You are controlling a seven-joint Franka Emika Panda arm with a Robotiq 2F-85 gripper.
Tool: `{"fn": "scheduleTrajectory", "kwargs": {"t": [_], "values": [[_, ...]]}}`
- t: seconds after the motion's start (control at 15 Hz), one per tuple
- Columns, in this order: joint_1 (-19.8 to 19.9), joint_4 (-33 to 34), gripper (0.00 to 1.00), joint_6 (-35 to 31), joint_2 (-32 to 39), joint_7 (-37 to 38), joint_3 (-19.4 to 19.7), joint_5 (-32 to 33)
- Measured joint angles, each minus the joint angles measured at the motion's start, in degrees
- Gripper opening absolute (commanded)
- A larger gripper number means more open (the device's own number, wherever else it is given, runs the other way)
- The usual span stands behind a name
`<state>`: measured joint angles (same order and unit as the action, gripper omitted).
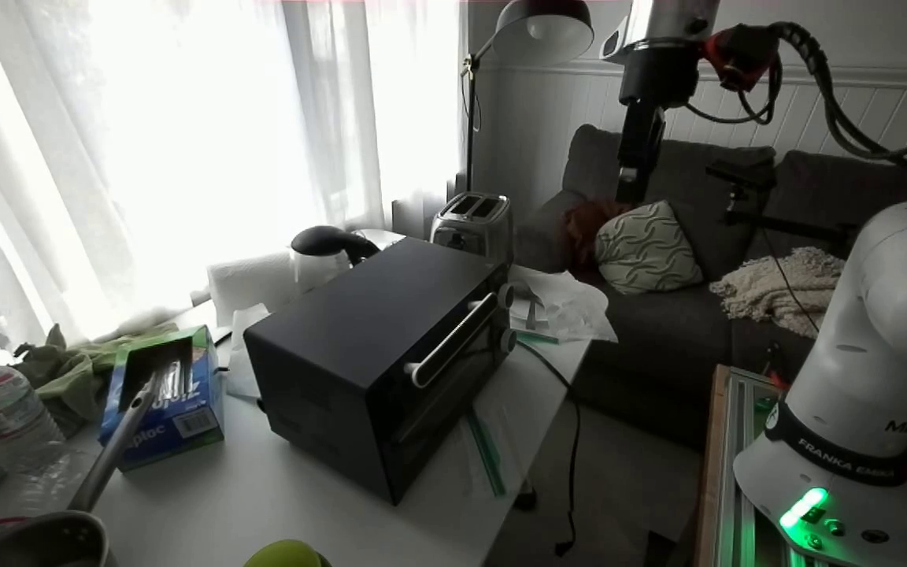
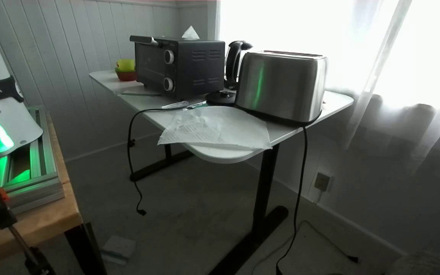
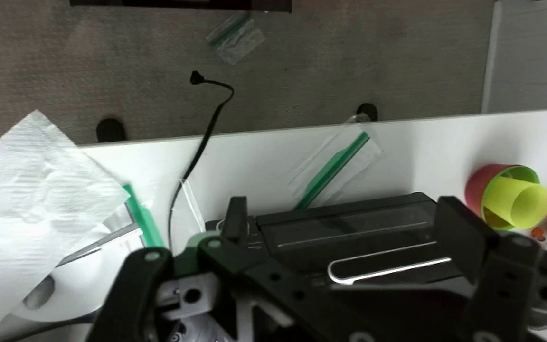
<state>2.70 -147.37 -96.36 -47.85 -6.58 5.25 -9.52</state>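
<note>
The black two-fingered gripper (image 3: 343, 206) is held spread, with nothing grasped, high above the dark grey, boxy metal toaster oven (image 1: 375, 307) set on the white table (image 1: 217, 504). Any approach to its shiny bar-shaped handle (image 1: 457, 339) is best made slowly and squarely.

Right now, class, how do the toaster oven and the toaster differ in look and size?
Finish: the toaster oven is dark, while the toaster is shiny and silver-coloured. Size: the toaster oven is larger than the toaster. Features: the toaster oven has a long handle across its front, whereas the toaster has two slots on top. Shared: both stand on the white table.
</note>
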Motion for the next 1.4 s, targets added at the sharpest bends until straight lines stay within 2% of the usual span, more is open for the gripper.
{"fn": "scheduleTrajectory", "kwargs": {"t": [0.27, 0.6, 1.2, 1.4], "values": [[-3.7, -4.7, 1.0, -9.3, -1.3, 10.9, -9.7, -7.3], [-9.2, -9.0, 1.0, -18.5, -1.4, 22.9, -20.0, -11.4], [-10.2, -9.2, 1.0, -18.8, -1.1, 23.5, -19.6, -11.2], [-13.5, -9.1, 1.0, -20.0, 1.0, 23.6, -21.2, -12.6]]}}
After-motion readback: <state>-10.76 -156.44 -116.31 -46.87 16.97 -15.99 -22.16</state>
